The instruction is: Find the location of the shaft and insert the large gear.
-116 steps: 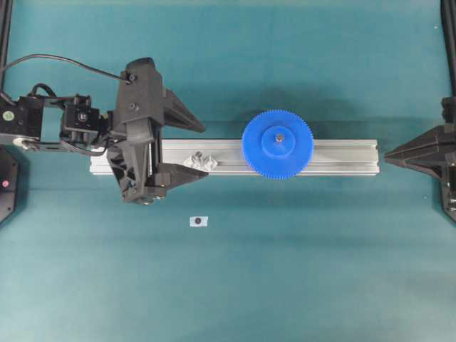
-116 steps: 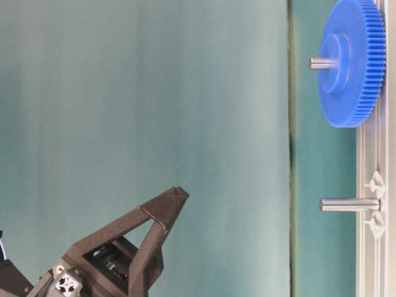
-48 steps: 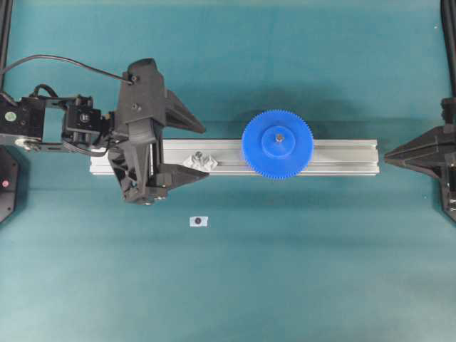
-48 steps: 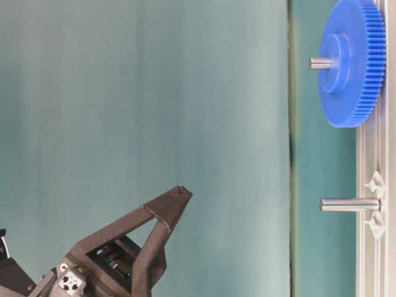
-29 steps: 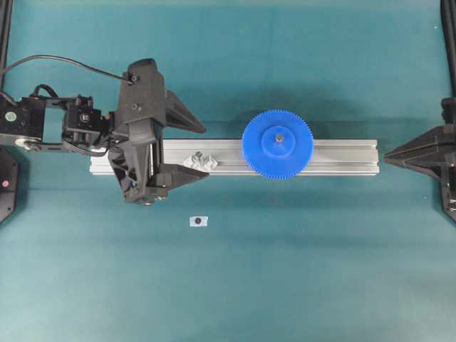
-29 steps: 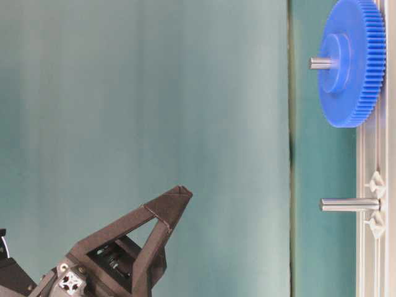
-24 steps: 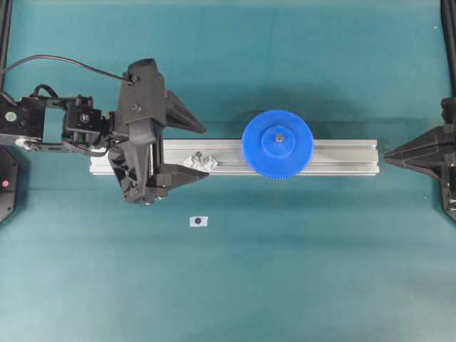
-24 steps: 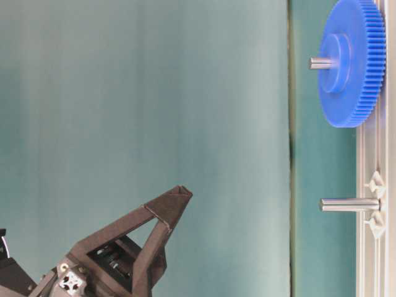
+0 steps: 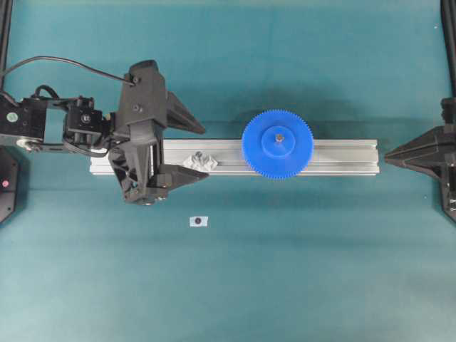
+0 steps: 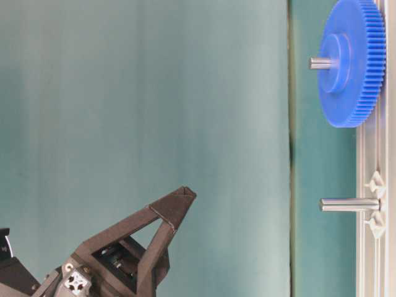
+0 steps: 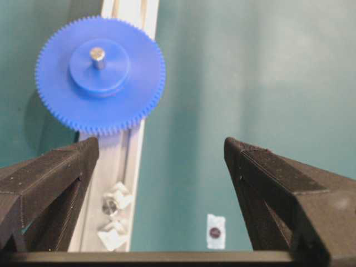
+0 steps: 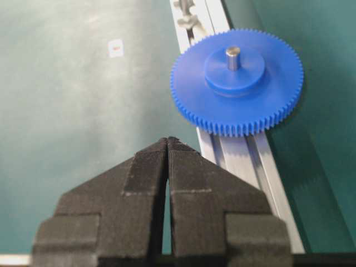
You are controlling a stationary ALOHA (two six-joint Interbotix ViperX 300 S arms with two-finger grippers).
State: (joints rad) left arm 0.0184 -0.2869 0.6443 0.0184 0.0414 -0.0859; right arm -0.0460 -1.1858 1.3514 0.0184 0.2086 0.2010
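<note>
Gear insertion looks complete, judging by how things lie. Starting from the left claw (image 9: 187,149): its two dark fingers are spread as wide as they go and hold nothing. It hangs over the left end of a long aluminium rail (image 9: 342,157) that lies left to right across the teal desk (image 9: 299,271), one finger on the far side of the rail, the other on the near side.

Just right of that claw, between its fingertips, a second bare pin (image 10: 349,204) stands on the rail with small translucent brackets on either side. Further right, about the middle of the rail, sits the large gear (image 9: 277,144), a bright blue toothed disc wider than the rail. The shaft (image 12: 233,57), a slim grey pin, pokes up through its raised hub, and the gear rests flat and low against the rail.

At the far right edge, just off the rail's end, the right claw (image 12: 167,146) is closed tight with nothing in it. A small white tag (image 9: 199,221) lies alone on the desk, nearer than the rail.

Risks from here, as a judgement: the open left claw straddles the rail close to the bare pin, so a careless withdrawal could snag the pin or its brackets and shove the rail. Any sweep rightward could clip the gear's teeth and tilt or lift it off the shaft.
</note>
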